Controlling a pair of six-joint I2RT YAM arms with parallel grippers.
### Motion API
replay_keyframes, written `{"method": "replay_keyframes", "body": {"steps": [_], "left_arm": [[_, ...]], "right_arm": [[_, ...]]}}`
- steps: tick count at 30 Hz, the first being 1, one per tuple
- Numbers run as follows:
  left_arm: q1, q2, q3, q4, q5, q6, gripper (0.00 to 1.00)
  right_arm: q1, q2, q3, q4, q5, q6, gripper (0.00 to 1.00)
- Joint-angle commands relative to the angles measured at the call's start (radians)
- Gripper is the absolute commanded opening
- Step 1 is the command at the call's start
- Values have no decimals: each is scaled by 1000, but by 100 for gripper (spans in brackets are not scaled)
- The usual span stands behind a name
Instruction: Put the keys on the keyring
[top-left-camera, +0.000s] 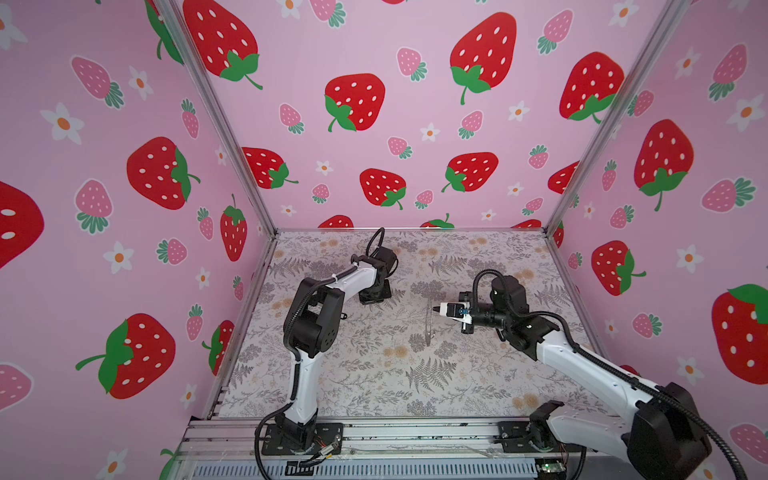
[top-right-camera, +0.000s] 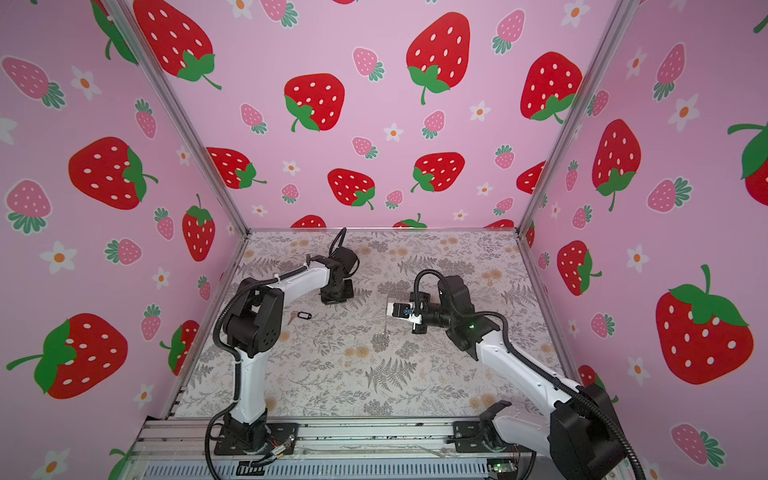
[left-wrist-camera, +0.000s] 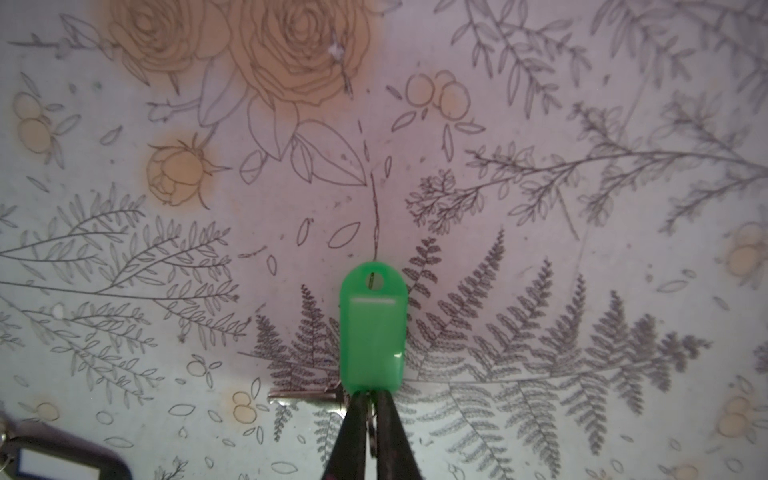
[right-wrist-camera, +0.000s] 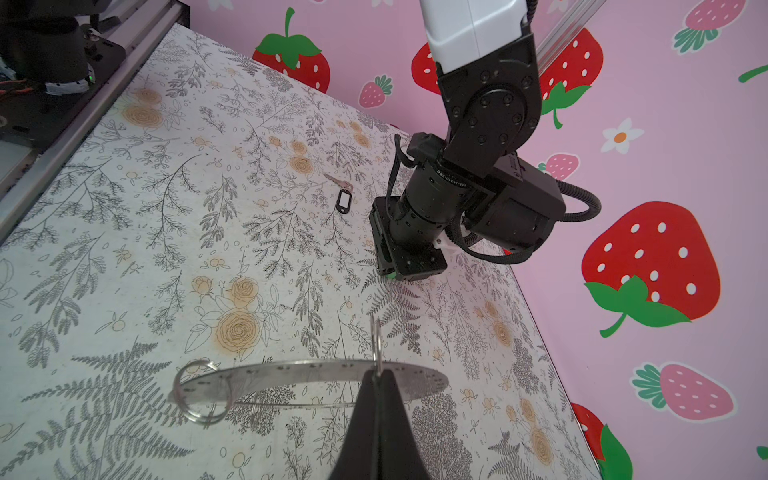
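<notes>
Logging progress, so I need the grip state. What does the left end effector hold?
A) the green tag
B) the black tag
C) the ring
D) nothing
A: the left end effector is pinched shut on one end of the green tag; the black tag lies free, and the right end effector holds the ring.

Bright green key (left-wrist-camera: 371, 332), black-rimmed key (right-wrist-camera: 344, 201) with pale centre, grey keyring (right-wrist-camera: 316, 376); table (top-left-camera: 374, 374) printed with grey ferns, tan roses.
</notes>
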Motion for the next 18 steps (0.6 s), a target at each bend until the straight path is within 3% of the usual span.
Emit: {"method": "replay_keyframes", "body": {"steps": [1,18], "left_arm": [[-2,-30,-41,32,-5,36,11],[-47,-65,-88,80,-82,107,14]], "right_arm": [[-6,-2,4,-5,-29,-11,0],[-5,7,9,-13,-30,-13,0]]}}
